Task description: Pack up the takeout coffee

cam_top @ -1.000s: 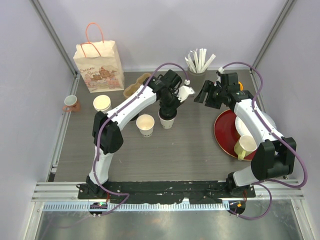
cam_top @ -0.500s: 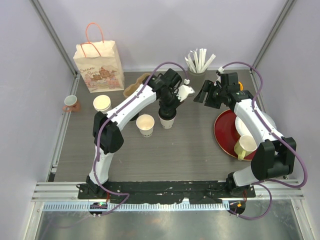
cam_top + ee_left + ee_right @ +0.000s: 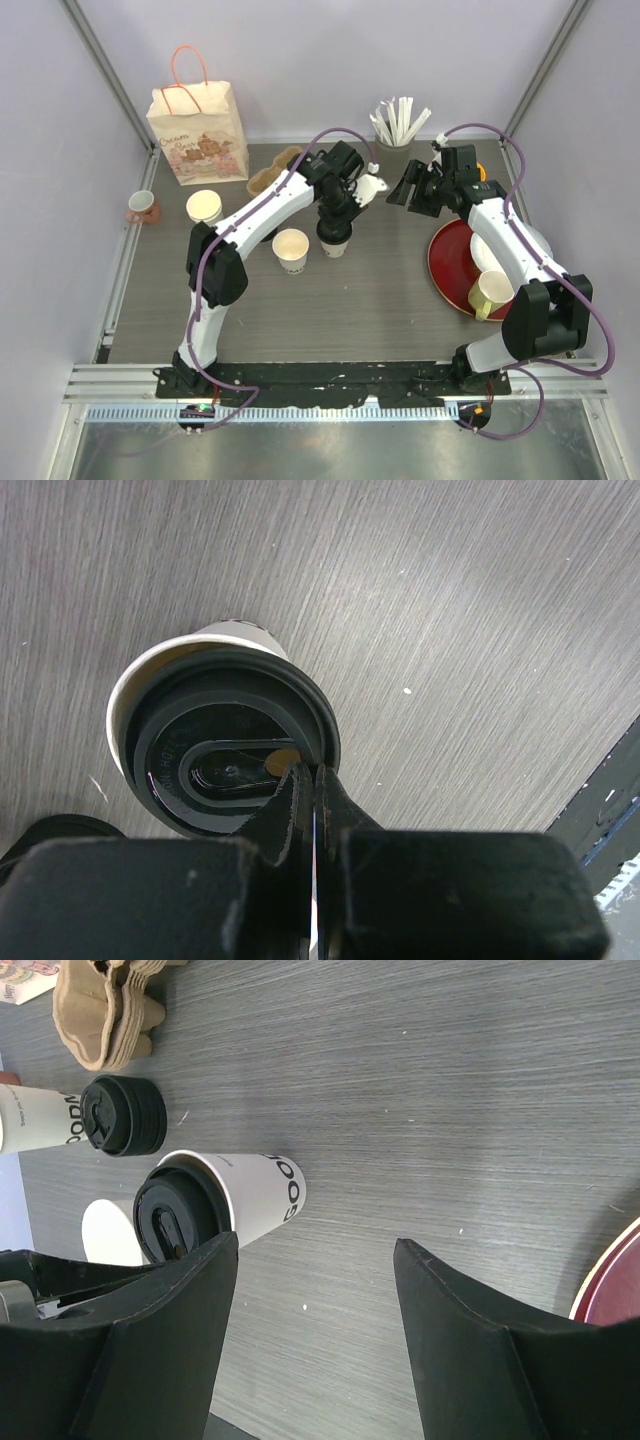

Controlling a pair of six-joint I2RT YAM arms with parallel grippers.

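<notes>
L claw (image 3: pixel 308 777) shut over blk-lidded paper cup (image 3: pixel 190 720)

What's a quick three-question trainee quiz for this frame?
1. True or false: the right jaws hold the black lid.
2. Where is the black lid? A) on the takeout coffee; B) on the red plate; C) in the paper bag.
3. In a word, how do the left jaws stand, and what are their tips over?

Key: 1 false, the right jaws are open and hold nothing. 2 A. 3 shut, with their tips down at the black lid.
</notes>
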